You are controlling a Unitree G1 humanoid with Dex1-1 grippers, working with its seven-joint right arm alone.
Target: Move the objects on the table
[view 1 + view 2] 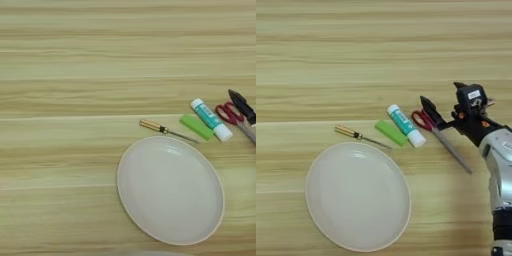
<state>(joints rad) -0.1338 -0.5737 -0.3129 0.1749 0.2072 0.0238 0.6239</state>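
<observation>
Claw point(431, 112) hovering right over red scissors point(428, 122) handles on bench point(381, 50); fingers open. Stiff metal, thin, flat-lying, likely slippery: best pinched at handle loops. Tube point(405, 125) just left, light, prone to roll. Plate point(357, 196) farther lower-left, rigid, breakable.

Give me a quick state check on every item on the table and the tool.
Plate: upright, empty.
Tube: lying flat, cap on, beside the green block.
Green block: lying flat, between the screwdriver and the tube.
Screwdriver: lying flat, just beyond the plate's rim.
Scissors: lying on the table, blades closed.
Tool: open, one finger at the red handles.
</observation>
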